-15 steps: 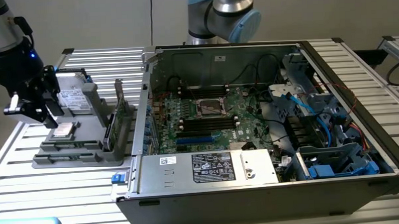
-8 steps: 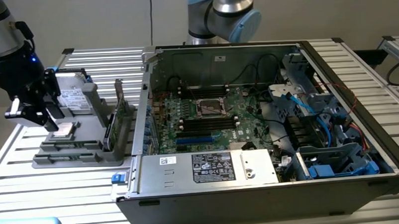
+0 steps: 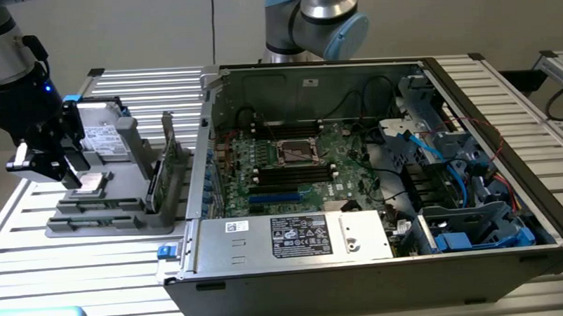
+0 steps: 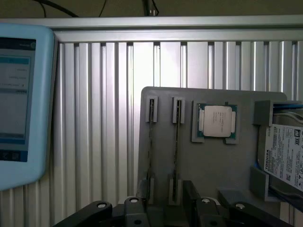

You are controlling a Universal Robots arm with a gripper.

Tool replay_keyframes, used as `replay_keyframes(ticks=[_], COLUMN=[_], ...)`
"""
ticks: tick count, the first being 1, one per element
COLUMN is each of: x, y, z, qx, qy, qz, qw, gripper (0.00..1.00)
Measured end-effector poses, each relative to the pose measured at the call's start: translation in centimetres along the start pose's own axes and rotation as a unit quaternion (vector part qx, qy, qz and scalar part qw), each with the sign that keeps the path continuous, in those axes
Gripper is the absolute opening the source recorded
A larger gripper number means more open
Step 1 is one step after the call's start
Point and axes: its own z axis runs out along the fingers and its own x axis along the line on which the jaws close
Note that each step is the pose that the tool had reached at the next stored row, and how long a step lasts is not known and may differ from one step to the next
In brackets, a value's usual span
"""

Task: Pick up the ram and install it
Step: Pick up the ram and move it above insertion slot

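The gripper (image 3: pixel 59 174) is open and empty, positioned above the gray tray (image 3: pixel 124 227). Two ram sticks (image 4: pixel 176 142) stand on edge in the tray's slots.

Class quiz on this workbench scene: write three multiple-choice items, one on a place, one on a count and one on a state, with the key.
1. Where does the processor chip lie?
A) in a recess of the grey tray
B) on a shelf
C) on the floor

2. How many ram sticks stand in the tray's slots?
A) none
B) two
C) five

3. The computer case is
A) shut
B) open on one side, with the motherboard showing
C) wrapped in plastic

Key:
1 A: the chip sits flat in the tray's recess beside the sticks.
2 B: the wrist view shows two thin boards standing edge-on.
3 B: the exterior view looks straight onto the board and cables.
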Motion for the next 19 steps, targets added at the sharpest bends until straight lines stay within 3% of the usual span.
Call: replay_keyframes(ticks=[6, 15, 19], x=[0.1, 0.1, 0.3], y=[-0.05, -0.16, -0.46], z=[0.53, 1.89, 2.33], qx=[-0.0054, -0.0066, -0.0124], qy=[0.0003, 0.0003, 0.0006], qz=[0.0, 0.018, 0.019], qw=[1.0, 0.9998, 0.9997], gripper=[0.42, 0.42, 0.42])
